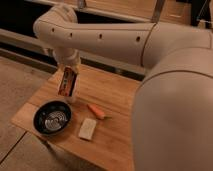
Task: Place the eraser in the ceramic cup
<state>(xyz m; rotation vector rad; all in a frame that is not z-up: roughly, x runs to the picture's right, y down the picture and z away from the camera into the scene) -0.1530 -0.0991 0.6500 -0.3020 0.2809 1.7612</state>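
We've got one view only, looking steeply down from close behind the arm. The gripper sits left of centre at mid-distance, hanging over the table. The arm's shell fills the frame right of it.

Dim, warm light; the end effector hangs lit over the table, background mostly floor and wooden table.
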